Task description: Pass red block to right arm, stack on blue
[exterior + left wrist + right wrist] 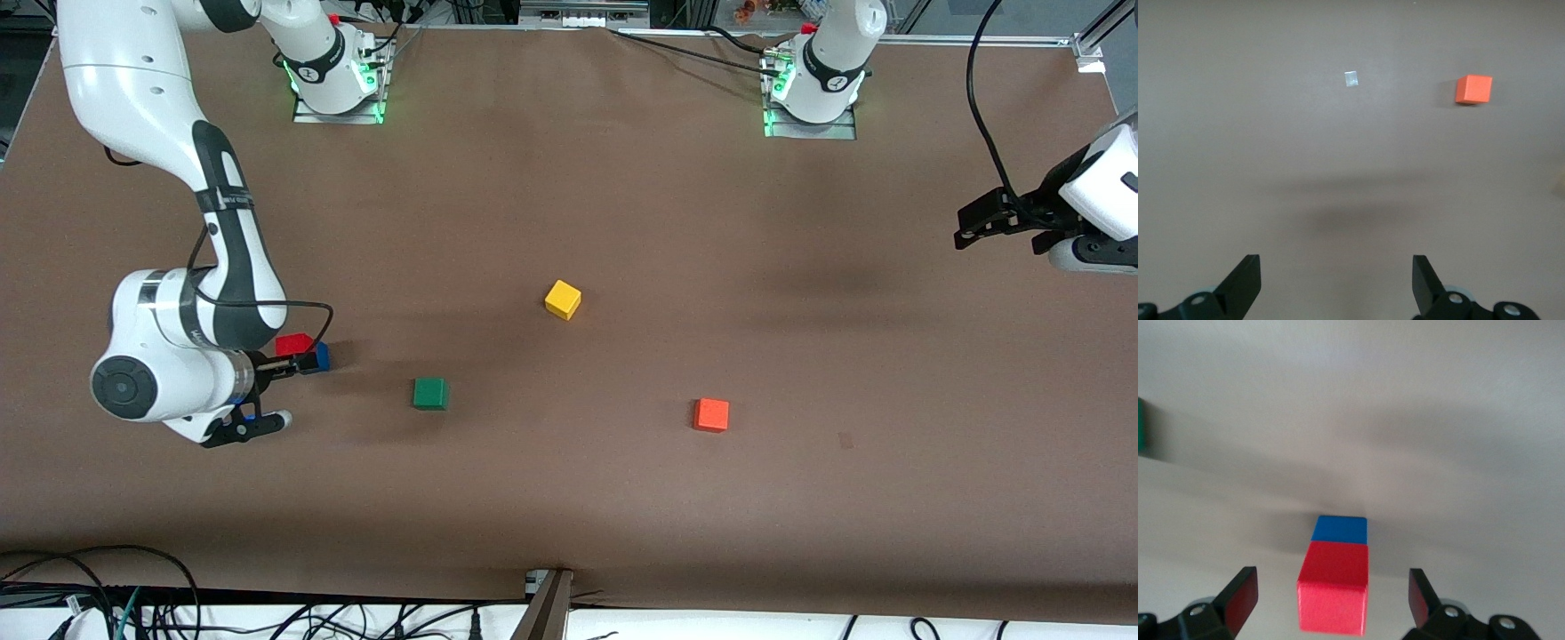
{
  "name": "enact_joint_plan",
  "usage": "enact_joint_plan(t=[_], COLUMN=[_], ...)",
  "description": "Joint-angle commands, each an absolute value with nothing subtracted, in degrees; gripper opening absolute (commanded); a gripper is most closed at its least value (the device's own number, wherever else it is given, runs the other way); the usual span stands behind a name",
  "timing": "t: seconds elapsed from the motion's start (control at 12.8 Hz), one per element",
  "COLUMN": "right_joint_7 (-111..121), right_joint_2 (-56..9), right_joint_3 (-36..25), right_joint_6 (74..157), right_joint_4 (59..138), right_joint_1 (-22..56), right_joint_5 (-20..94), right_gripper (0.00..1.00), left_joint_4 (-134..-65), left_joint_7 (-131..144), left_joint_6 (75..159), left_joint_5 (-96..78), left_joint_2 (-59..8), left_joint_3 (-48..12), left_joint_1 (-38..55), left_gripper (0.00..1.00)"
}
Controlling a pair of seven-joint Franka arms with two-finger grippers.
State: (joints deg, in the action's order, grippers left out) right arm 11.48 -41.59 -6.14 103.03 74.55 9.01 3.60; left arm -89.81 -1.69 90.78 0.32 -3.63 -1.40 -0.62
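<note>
Brown table (622,178), and the red block (1333,597) sits stacked on the blue cube (1340,529) toward the right arm's end, right gripper (1331,600) spread wide around it, left gripper (1336,283) open, waiting over bare tabletop.

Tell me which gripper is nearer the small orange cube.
Left. The left gripper hangs open over the table's left-arm end, nearer the small orange cube. The right gripper is open around the red block.
</note>
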Motion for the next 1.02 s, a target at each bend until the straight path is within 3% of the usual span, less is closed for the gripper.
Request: enact_joint_plan(t=[0.0,0.31,0.78,0.94], right_joint_7=[11.3,11.1,10.9,11.0], right_joint_2=[-35.5,-27.1,-17.3,-12.0], right_joint_3=[-6.2,-7.4,-8.0,-7.9], right_joint_6=[101.3,97.0,83.5,82.2], right_joint_4=[75.1,75.1,75.1,78.9], right_joint_1=[8.7,8.1,8.1,8.1], right_joint_5=[3.4,4.0,3.3,3.2], right_gripper=[1.0,1.0,1.0,1.0], left_joint_4=[-90.0,-90.0,-90.0,-90.0], left_joint_7=[-2.5,-2.5,-2.5,-2.4], left_joint_6=[91.4,91.3,91.1,91.1], left_joint_5=[1.8,1.8,1.1,1.1], left_joint_2=[-3.4,-3.4,-3.3,-3.3], left_joint_3=[-1.1,-1.1,-1.0,-0.8], left_joint_1=[-0.3,-0.5,-0.8,-0.8], left_gripper=[1.0,1.0,1.0,1.0])
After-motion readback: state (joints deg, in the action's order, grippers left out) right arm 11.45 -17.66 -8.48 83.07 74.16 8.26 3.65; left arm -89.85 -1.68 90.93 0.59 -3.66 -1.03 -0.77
